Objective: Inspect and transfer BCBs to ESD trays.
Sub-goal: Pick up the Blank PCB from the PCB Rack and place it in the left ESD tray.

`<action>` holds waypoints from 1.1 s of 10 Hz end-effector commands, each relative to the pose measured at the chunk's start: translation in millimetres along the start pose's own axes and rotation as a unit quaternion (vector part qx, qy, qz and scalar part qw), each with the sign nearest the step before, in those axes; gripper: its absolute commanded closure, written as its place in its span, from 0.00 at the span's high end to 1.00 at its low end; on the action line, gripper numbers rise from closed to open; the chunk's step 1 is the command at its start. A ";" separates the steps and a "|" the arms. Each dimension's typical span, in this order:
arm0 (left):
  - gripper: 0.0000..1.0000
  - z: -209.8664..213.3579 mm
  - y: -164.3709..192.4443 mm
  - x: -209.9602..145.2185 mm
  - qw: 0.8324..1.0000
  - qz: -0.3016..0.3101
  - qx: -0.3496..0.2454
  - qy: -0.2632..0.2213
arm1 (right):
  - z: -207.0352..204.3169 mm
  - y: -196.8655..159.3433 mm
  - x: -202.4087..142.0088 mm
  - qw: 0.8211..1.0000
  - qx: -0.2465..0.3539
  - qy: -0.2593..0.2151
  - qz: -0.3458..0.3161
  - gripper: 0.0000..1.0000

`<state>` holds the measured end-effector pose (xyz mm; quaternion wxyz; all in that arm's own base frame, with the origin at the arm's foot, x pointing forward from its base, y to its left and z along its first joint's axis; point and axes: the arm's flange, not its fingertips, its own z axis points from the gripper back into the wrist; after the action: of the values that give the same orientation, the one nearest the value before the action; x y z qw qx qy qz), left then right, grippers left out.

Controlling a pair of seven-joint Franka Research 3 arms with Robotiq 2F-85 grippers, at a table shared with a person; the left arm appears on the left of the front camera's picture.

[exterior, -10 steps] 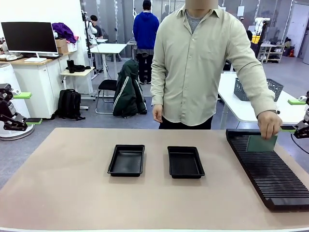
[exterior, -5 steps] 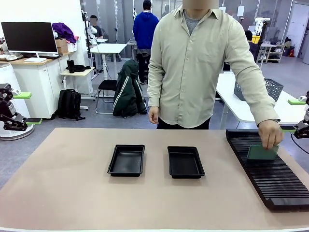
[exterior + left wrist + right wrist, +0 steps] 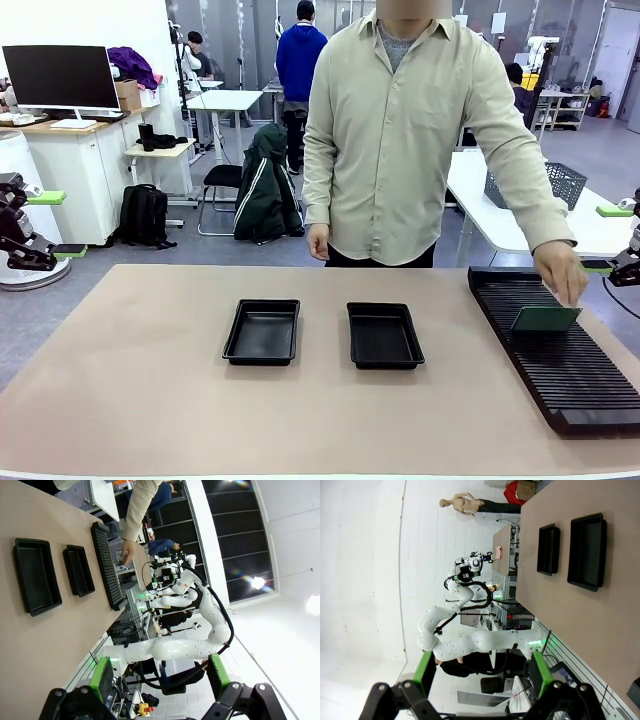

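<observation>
holding a board [image 3: 545, 318] tilted in the rack [image 3: 575, 375] beside the spread right fingers [image 3: 612, 211], a hand [image 3: 562, 275] sets it there; left fingers [image 3: 46, 198] gape too.

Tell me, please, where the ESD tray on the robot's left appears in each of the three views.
Front view: the left ESD tray lies left of centre on the table.
Left wrist view: upper left, the larger tray at the far left.
Right wrist view: upper right, the smaller tray, on the left of the pair.
Shared landmark: the right ESD tray, beside it in every view.
</observation>
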<state>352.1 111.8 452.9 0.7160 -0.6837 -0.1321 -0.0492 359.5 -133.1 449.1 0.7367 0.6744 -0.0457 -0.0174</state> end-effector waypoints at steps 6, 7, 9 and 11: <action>1.00 -0.1 0.3 -0.3 1.000 0.001 -0.002 -0.001 | 0.4 1.6 -0.7 1.000 0.000 -0.001 0.002 1.00; 1.00 -0.1 0.3 -0.3 1.000 0.001 -0.002 -0.001 | 0.0 0.0 0.0 1.000 0.000 0.000 0.000 1.00; 1.00 -0.1 0.3 -0.3 1.000 0.001 -0.002 -0.001 | 7.0 21.6 9.7 0.998 -0.056 0.024 0.034 1.00; 1.00 -0.1 0.3 -0.3 1.000 0.001 -0.002 -0.001 | 17.1 44.7 22.0 0.991 -0.114 0.042 0.063 1.00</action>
<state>352.2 111.7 452.8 0.7160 -0.6837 -0.1320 -0.0493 373.1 -143.8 488.7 0.7874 0.6138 -0.0472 0.0301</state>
